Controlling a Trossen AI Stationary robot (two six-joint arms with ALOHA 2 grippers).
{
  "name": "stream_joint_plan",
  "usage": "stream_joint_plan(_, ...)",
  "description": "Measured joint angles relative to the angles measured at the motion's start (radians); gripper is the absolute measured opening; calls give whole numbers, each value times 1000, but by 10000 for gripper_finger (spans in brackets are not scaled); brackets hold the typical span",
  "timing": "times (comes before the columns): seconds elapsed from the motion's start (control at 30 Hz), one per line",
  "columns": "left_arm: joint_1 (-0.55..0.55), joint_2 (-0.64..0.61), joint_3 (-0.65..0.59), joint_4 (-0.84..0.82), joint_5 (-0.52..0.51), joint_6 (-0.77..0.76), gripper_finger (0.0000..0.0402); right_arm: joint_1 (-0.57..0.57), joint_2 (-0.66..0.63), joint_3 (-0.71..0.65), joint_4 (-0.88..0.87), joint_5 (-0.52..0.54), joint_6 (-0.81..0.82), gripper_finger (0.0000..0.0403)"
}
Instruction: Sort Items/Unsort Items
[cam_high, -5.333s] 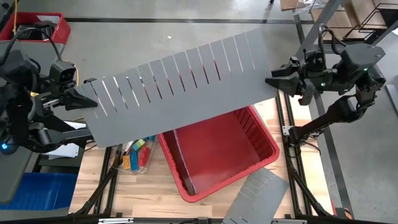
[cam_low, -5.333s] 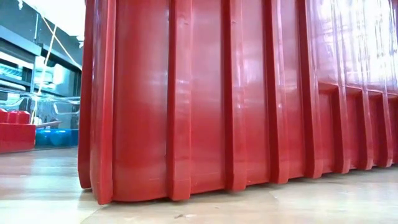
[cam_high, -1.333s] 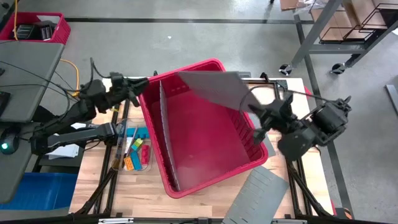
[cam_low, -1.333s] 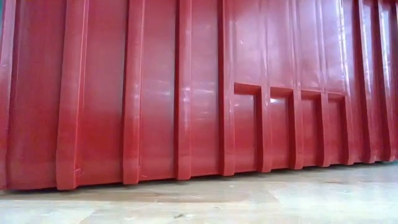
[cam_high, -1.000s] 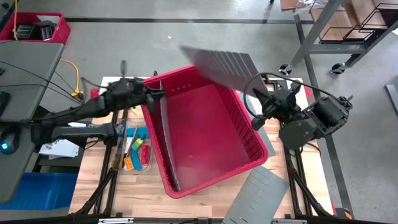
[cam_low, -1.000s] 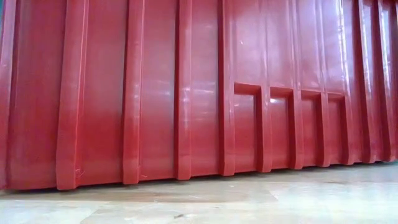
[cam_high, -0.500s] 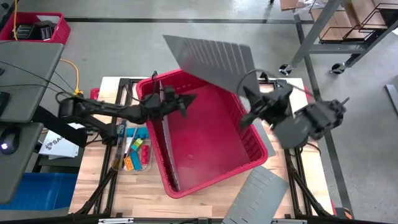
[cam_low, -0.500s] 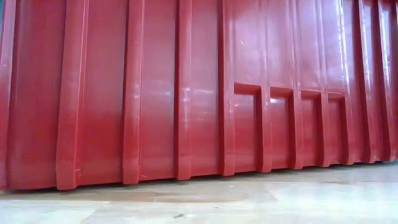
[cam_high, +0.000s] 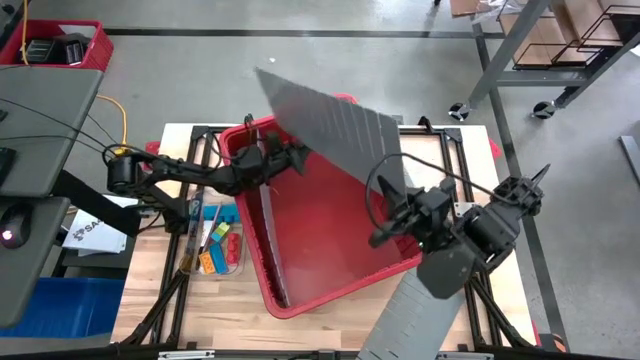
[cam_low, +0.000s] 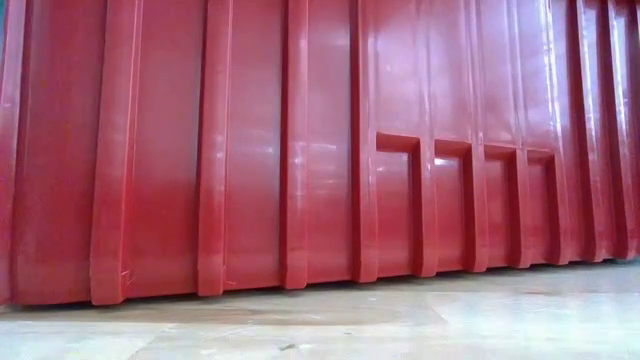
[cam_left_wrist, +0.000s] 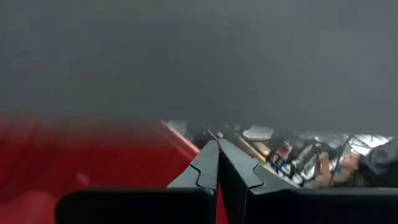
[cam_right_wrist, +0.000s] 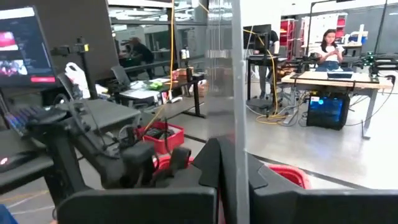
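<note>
Overhead, the right end effector pinches one slotted grey panel (cam_high: 330, 125).

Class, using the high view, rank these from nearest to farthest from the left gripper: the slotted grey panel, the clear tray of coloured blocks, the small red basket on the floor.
1. Slotted grey panel: beside the left gripper, over the bin.
2. Clear tray of coloured blocks: table's left edge.
3. Small red basket: floor, far top-left corner.

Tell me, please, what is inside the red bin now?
Inside the red bin one upright grey divider stands near its left wall; the floor that shows is bare. The big slotted grey panel covers its back corner, hiding that part.
</note>
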Motion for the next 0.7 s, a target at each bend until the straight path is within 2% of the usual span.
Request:
stream_joint_plan(0.23, 88, -12, 0, -7, 147, -8, 0, 19, 11, 0, -3, 3, -81, 0)
stream_joint_plan(0.4, 143, -68, 0, -125, 214, 42, 0, 71, 9, 0, -22, 7, -110, 0)
stream_joint_plan(0.53, 183, -93, 0, -177, 261, 44, 0, 96, 9, 0, -124, -3, 20, 0)
stream_joint_plan(0.7, 206, -96, 0, -189, 308, 44, 0, 102, 19, -1, -308, -90, 242, 0)
